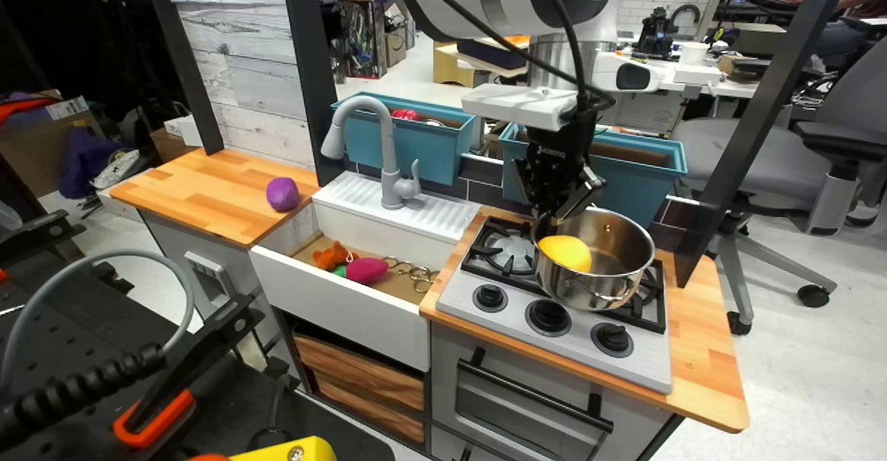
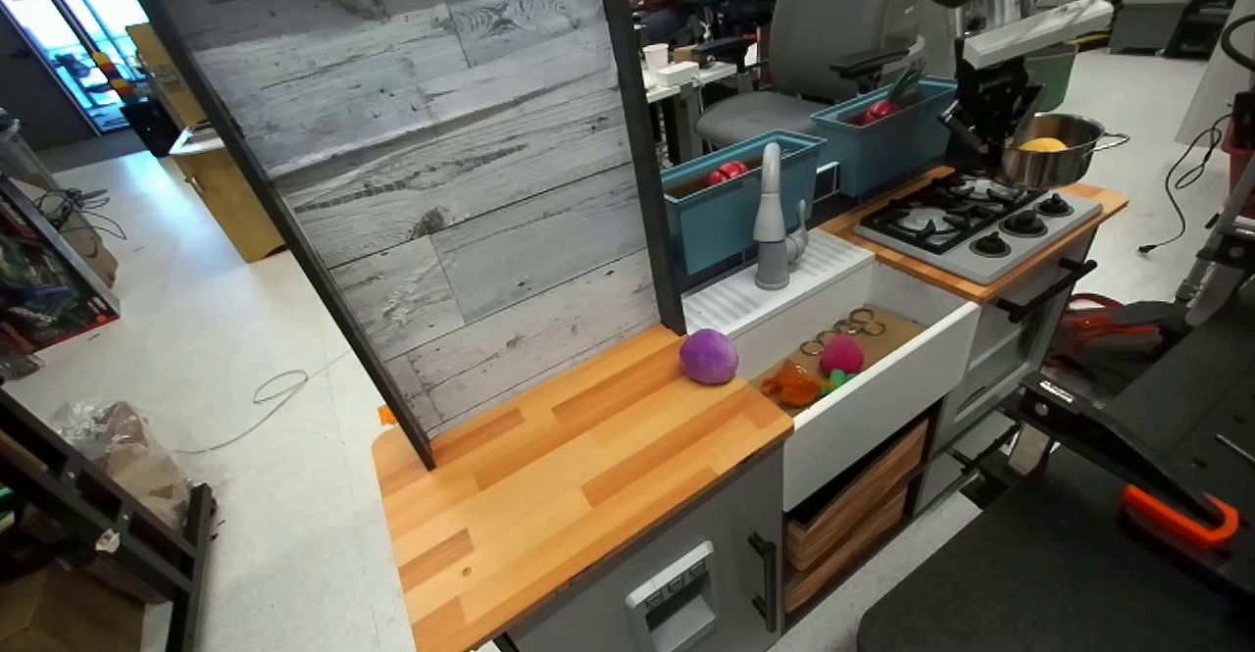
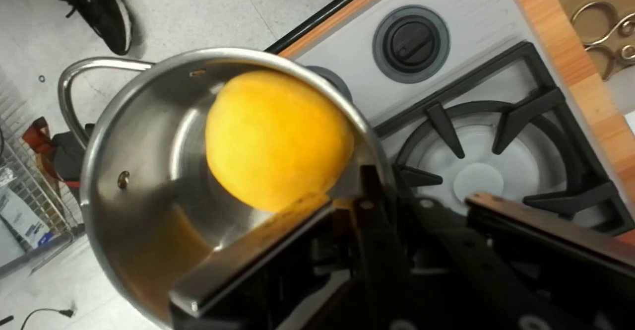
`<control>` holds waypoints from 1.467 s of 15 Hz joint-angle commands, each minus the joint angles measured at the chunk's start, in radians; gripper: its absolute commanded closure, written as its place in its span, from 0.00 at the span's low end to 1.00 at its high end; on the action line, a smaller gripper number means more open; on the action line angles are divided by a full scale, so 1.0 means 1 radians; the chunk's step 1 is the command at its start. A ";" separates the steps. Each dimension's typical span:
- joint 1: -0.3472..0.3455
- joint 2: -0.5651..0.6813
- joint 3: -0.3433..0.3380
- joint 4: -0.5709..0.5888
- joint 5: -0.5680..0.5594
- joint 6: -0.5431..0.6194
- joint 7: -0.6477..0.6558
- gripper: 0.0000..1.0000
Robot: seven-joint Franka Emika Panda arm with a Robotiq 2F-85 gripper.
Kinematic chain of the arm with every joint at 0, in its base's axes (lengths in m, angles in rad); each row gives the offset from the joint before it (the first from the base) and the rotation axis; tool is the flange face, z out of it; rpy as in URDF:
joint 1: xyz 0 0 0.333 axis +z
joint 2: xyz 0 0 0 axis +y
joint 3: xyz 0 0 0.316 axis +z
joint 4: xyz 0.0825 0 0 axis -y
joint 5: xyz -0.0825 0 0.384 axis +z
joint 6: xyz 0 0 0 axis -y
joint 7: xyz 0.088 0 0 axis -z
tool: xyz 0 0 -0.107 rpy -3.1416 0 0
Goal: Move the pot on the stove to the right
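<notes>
The silver pot (image 1: 589, 289) is over the right side of the grey stove (image 1: 513, 314) in an exterior view. It looks lifted above the grates, roughly level, and also shows in an exterior view (image 2: 1057, 168). My gripper (image 1: 544, 222) points down and is shut on the pot's rim. In the wrist view the fingertips (image 3: 382, 186) pinch the near wall of the pot (image 3: 134, 136). A yellow rounded object (image 3: 278, 139) lies inside the pot. The left burner grate (image 3: 483, 104) shows bare beside the pot. The pot's underside is hidden.
Teal planter boxes (image 1: 620, 170) stand right behind the stove and arm. Black posts (image 1: 755, 142) flank the kitchen. A wooden counter strip (image 1: 700, 336) lies right of the stove. The white sink (image 1: 332, 301) with toys and a grey faucet (image 1: 388, 156) are to the left.
</notes>
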 commanded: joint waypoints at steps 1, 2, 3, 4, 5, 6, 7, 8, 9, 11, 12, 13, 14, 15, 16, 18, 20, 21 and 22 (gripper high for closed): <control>-0.017 0.049 0.022 0.076 0.056 -0.007 0.052 0.98; -0.022 0.056 0.026 0.096 0.069 -0.008 0.061 0.98; -0.026 0.063 0.028 0.114 0.080 -0.006 0.070 0.98; -0.032 0.071 0.029 0.135 0.091 -0.006 0.077 0.98; -0.036 0.081 0.027 0.157 0.096 -0.008 0.083 0.98; -0.041 0.095 0.025 0.185 0.099 -0.016 0.091 0.98; -0.045 0.108 0.023 0.206 0.102 -0.019 0.099 0.98; -0.047 0.123 0.021 0.226 0.102 -0.019 0.106 0.98; -0.049 0.137 0.019 0.244 0.099 -0.021 0.113 0.98; -0.047 0.170 0.016 0.280 0.090 -0.023 0.123 0.98; -0.044 0.188 0.014 0.300 0.086 -0.023 0.129 0.98; -0.041 0.203 0.013 0.319 0.084 -0.026 0.134 0.98; -0.040 0.223 0.012 0.344 0.081 -0.031 0.140 0.98; -0.038 0.240 0.010 0.368 0.079 -0.036 0.146 0.98; -0.038 0.266 0.009 0.411 0.081 -0.049 0.150 0.98; -0.037 0.291 0.011 0.455 0.083 -0.059 0.159 0.98; -0.034 0.300 0.017 0.474 0.076 -0.065 0.165 0.98; -0.032 0.309 0.016 0.492 0.073 -0.079 0.168 0.69; -0.033 0.317 0.019 0.509 0.073 -0.091 0.166 0.68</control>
